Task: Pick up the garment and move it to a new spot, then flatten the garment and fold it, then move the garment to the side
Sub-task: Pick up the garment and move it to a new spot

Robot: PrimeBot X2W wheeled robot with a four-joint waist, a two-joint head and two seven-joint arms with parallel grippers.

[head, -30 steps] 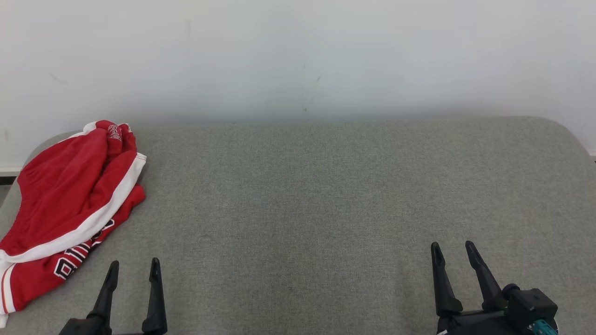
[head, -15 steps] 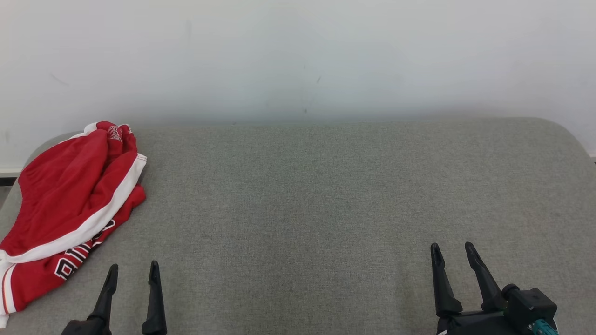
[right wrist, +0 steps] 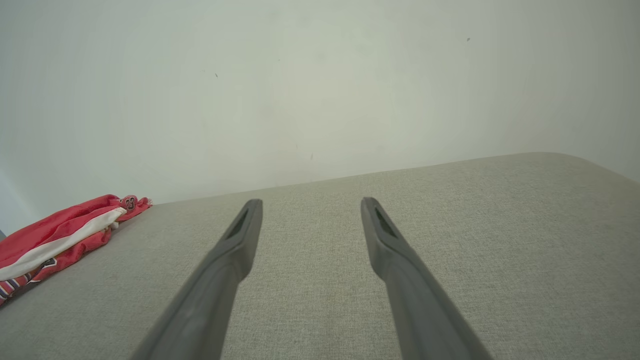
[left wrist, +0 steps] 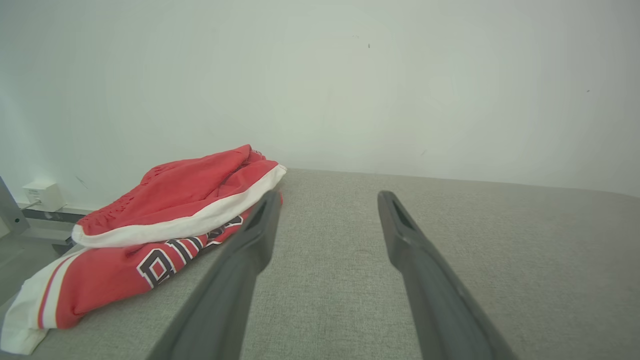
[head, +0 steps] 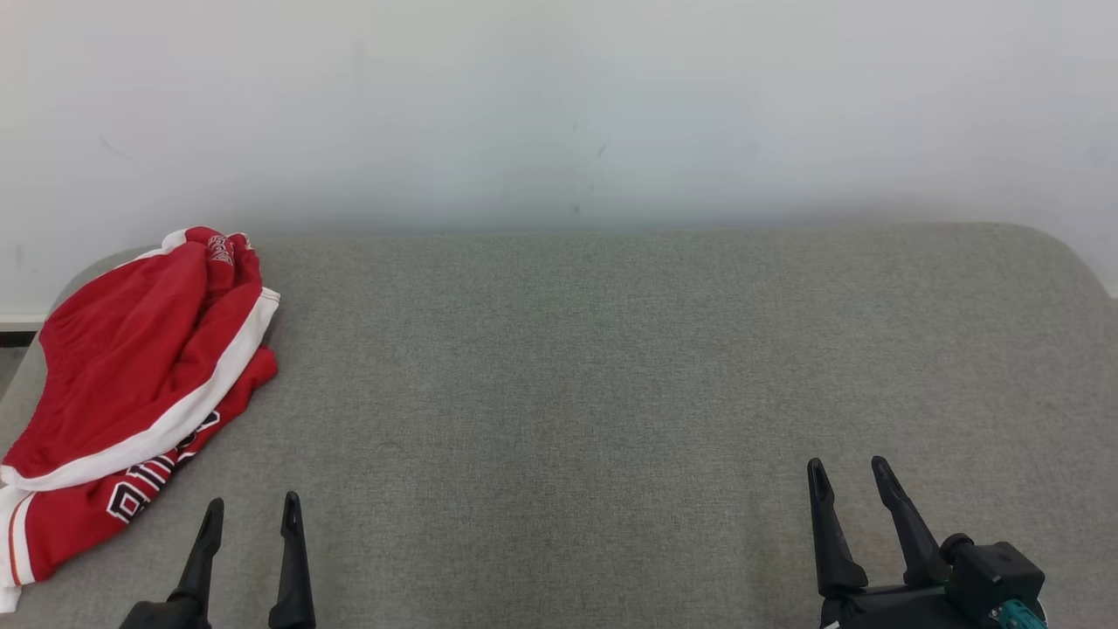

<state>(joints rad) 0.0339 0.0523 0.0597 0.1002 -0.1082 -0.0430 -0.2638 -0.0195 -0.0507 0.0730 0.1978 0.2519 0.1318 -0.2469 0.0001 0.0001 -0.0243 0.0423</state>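
Note:
The garment point(head: 131, 384) is a pair of red shorts with white trim and black lettering, lying bunched at the far left of the grey fabric table point(head: 611, 367). One corner lies near the table's left front edge. In the left wrist view the garment point(left wrist: 165, 220) sits ahead and to the left of the fingers. In the right wrist view the garment point(right wrist: 55, 237) lies far off to the left. My left gripper point(head: 251, 512) is open and empty near the front edge, just right of the shorts. My right gripper point(head: 845, 470) is open and empty at the front right.
A pale wall point(head: 559, 114) rises right behind the table's far edge. The table's corners are rounded at the left and right ends. A white socket box point(left wrist: 42, 195) sits low on the wall beyond the left end.
My left gripper has stayed in place. The head view has shifted slightly. The garment and my right gripper have not moved.

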